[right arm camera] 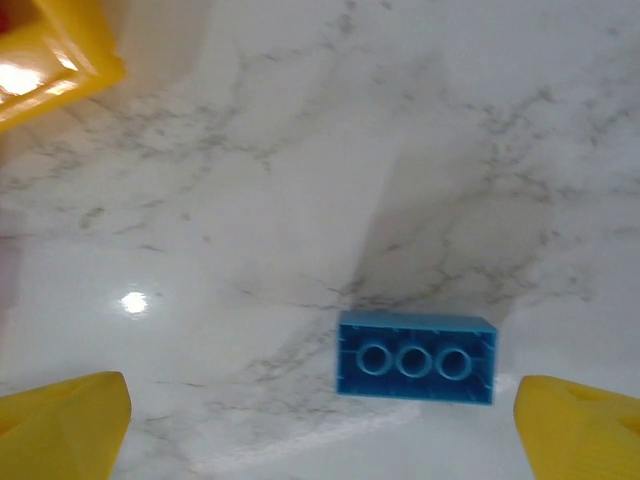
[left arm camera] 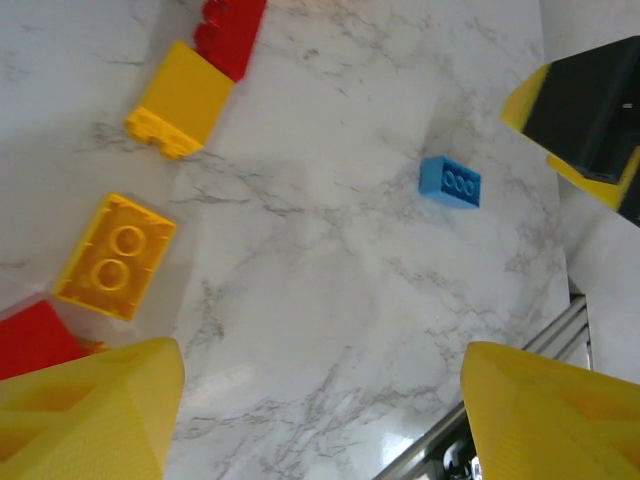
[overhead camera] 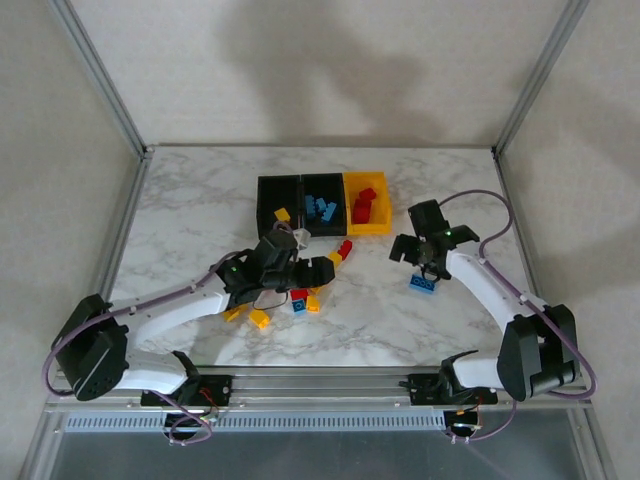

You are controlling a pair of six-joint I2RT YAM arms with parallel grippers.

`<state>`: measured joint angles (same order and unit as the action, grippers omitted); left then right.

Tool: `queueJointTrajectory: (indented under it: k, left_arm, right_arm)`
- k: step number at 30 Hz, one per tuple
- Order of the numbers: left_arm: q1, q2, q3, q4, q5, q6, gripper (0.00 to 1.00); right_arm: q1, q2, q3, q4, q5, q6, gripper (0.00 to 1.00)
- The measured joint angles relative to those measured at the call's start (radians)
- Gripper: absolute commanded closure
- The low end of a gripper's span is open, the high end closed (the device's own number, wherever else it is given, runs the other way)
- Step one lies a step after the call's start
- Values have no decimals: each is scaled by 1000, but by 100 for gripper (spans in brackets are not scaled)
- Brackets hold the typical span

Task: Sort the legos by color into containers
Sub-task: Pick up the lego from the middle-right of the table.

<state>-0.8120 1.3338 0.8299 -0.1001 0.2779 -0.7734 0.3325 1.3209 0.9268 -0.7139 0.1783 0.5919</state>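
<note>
On the marble desk (overhead camera: 190, 210), the left tool (overhead camera: 305, 268) hangs open and empty over loose red, yellow and blue bricks (overhead camera: 262, 318). Behind them stand the bins (overhead camera: 302, 200). Farther right, the right tool (right arm camera: 320, 425) spreads wide above one blue brick (right arm camera: 415, 357) lying on the desk.

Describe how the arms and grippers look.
The left arm and right arm have white links, black joints and bases, and looping purple cables. The left gripper and right gripper are black-bodied with yellow wedge-shaped fingers.
</note>
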Motion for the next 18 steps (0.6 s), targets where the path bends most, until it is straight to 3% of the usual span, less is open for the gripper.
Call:
queueJointTrajectory:
  k: [18]
  left_arm:
    - [-31,38,27,14,3,11,27]
  right_arm:
    - [-106,91,-163,155,-105,-12,5]
